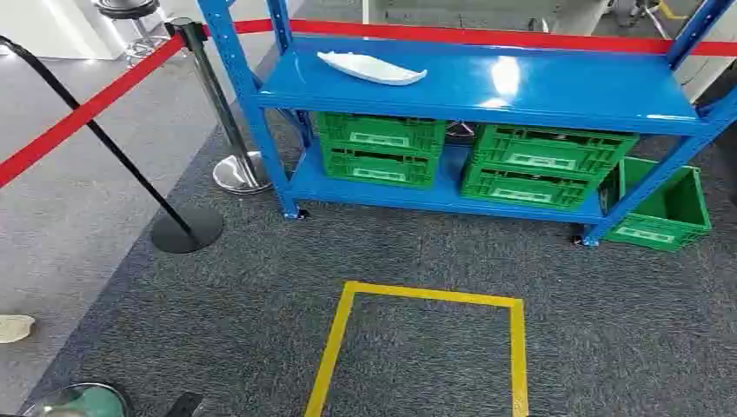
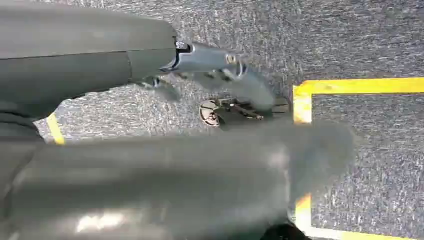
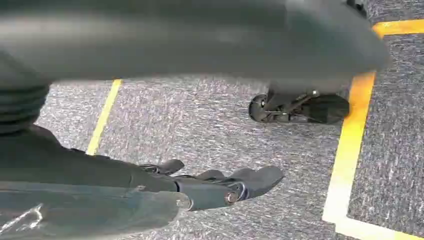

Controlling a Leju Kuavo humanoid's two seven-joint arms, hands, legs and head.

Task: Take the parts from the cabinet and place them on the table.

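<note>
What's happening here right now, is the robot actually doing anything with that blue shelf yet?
Not yet. The robot faces the blue cabinet across grey carpet, with a yellow taped square in between. A white part lies on the top shelf, untouched; green crates sit on the lower shelf. Both arms hang down: the left hand and right hand hold nothing, fingers loosely extended above the floor.
</note>
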